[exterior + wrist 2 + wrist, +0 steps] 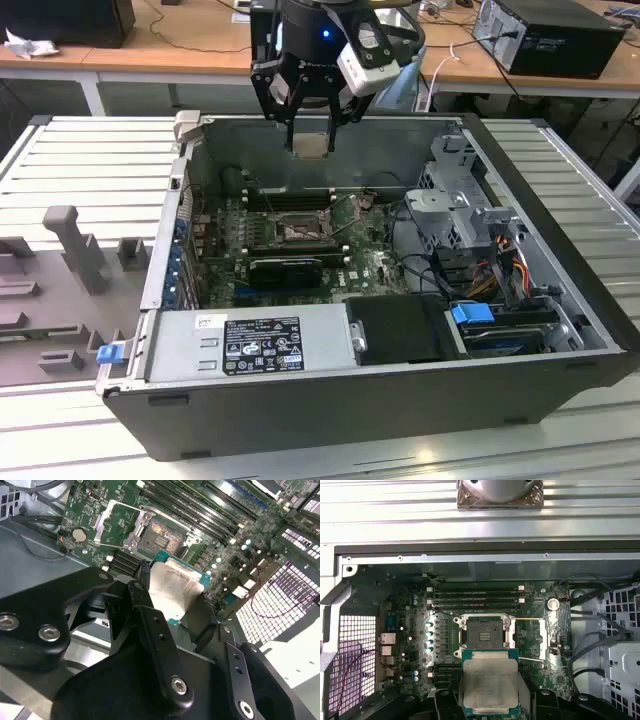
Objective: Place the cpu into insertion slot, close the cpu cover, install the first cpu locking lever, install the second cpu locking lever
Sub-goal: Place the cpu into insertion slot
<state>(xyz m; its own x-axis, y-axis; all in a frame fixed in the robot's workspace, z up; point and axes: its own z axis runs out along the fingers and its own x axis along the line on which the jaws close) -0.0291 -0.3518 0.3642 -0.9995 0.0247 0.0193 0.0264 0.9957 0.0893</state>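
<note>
The cpu (490, 685) is clamped by its edges in the hand (312, 148), pale face showing in both wrist views w/ green substrate at the rim. In the exterior view it is held well above the slot (483, 632), at abt the height of the case (400, 400) top edge, w/ no contact with the board. The slot is seen bare, contacts exposed. The cover (112, 524) is swung open to one side of the slot, so entry looks unobstructed. A thin lever (527, 619) is seen beside the slot, on the cover side.

Risks, as judged:
- Misalignment: if the cpu is lowered offset or rotated vs. the slot, a corner could be set on the slot's rim or dragged over the contacts, and pins bent. Notches/corner mark can't be made out, so orientation can't be confirmed.
- Tilt: if the cpu isn't kept flat to the slot, one edge would land first and it could be wedged.
- Slip: only thin edges are gripped. If the cpu is dropped, the slot or the memory slots (477, 595) just beyond the slot could be hit.
- Fouling: the hand's fingers could be caught on the cover or lever beside the slot.
- Excess push: damage to the slot's contacts.
</note>
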